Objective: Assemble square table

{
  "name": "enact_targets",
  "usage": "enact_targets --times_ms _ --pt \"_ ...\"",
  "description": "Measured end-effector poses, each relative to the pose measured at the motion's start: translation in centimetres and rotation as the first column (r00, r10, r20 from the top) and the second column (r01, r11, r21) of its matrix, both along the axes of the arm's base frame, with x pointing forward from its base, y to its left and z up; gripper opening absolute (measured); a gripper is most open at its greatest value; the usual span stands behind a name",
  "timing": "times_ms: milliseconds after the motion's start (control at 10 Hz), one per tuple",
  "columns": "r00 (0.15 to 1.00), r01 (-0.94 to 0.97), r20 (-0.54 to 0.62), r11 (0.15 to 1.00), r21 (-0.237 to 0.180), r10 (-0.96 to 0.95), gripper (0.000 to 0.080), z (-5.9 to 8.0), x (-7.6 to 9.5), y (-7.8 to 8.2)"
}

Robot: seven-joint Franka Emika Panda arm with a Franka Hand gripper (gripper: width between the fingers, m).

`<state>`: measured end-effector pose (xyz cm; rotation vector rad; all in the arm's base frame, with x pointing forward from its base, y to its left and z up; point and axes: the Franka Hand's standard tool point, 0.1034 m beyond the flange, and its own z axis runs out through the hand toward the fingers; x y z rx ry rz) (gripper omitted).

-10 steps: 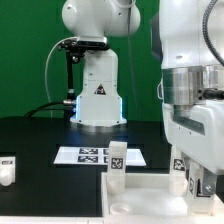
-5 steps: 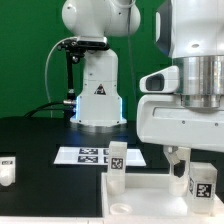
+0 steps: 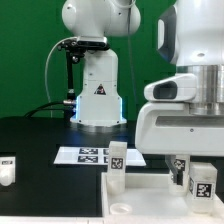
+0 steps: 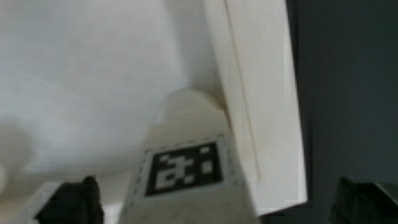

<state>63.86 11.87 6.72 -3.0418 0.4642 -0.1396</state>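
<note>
The white square tabletop [image 3: 150, 195] lies at the front, rim up. One white leg [image 3: 117, 158] with a marker tag stands upright at its far left corner. A second tagged leg [image 3: 200, 180] stands at its far right corner, behind my gripper's finger. My gripper [image 3: 196, 168] hangs over a third tagged leg at the near right corner, mostly hidden by the hand. In the wrist view the leg [image 4: 187, 160] stands between my dark fingertips [image 4: 71, 203], beside the tabletop's rim [image 4: 262, 110]. Clear gaps show on both sides, so the gripper [image 4: 214, 205] is open. A fourth leg [image 3: 8, 168] lies at the exterior view's left edge.
The marker board [image 3: 92, 155] lies flat on the black table behind the tabletop. The robot's white base [image 3: 97, 95] stands at the back, with a black post [image 3: 66, 75] beside it. A green wall closes the background.
My hand has turned about its vertical axis and now shows its broad side. It has shifted slightly sideways in the last half second. The legs and tabletop stay put.
</note>
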Motion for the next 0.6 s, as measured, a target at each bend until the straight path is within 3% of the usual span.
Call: enact_targets --times_ms 100,300,600 --pt "1.000 0.000 0.000 1.000 -0.001 0.000 0.0644 -0.02 0.01 -0.12" --pt "0.994 0.108 -0.006 0.994 0.010 -0.108 0.0303 -0.02 0.01 -0.10" --pt "0.918 0.397 -0.015 0.917 0.034 -0.397 0.0285 -0.10 0.08 -0.46"
